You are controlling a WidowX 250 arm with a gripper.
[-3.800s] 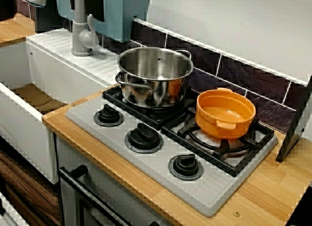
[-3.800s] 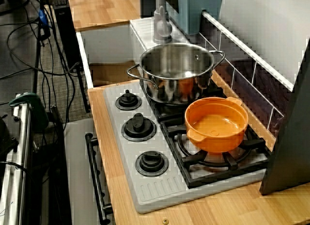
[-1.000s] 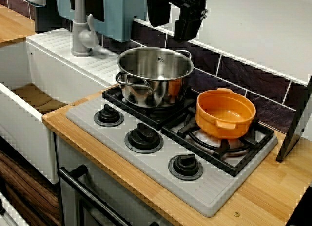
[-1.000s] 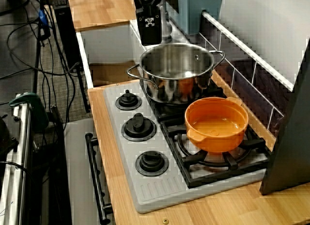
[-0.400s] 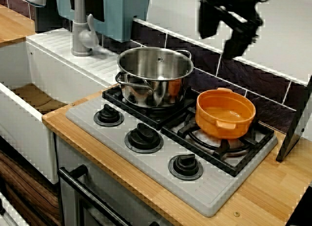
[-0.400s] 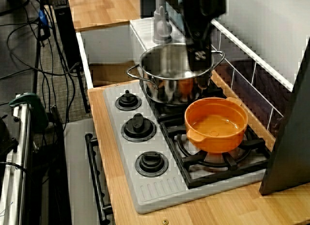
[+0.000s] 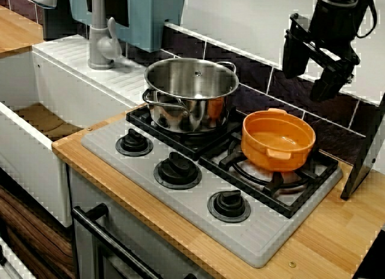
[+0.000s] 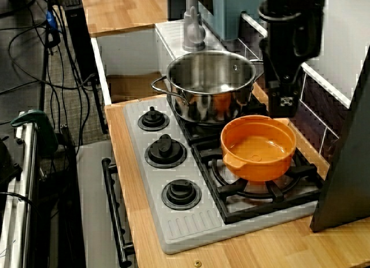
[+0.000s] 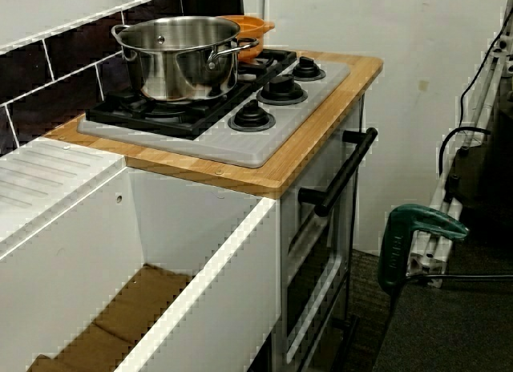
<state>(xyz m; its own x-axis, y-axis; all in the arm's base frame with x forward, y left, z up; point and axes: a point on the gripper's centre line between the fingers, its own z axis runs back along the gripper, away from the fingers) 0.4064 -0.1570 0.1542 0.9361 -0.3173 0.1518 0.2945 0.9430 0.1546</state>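
In the view from the front of the stove, my black gripper (image 7: 307, 82) hangs open and empty in the air, just above and behind the orange pot (image 7: 278, 141) on the right burner, apart from it. The view along the counter shows the gripper (image 8: 285, 108) pointing down at the far rim of the orange pot (image 8: 258, 148). A steel pot (image 7: 191, 92) stands on the left burner, to the gripper's left. In the view from the sink side the steel pot (image 9: 178, 59) hides most of the orange pot (image 9: 252, 25), and the gripper is out of sight.
The grey stove top (image 7: 180, 201) carries three black knobs (image 7: 177, 169) along its front. A white sink (image 7: 36, 86) and grey tap (image 7: 99, 32) lie to the left. A dark slanted panel (image 7: 367, 153) stands at the right. Tiled wall runs behind.
The gripper came into view at the top, swept right over the steel pot and dropped lower to hang above the orange pot. Both pots stayed put.
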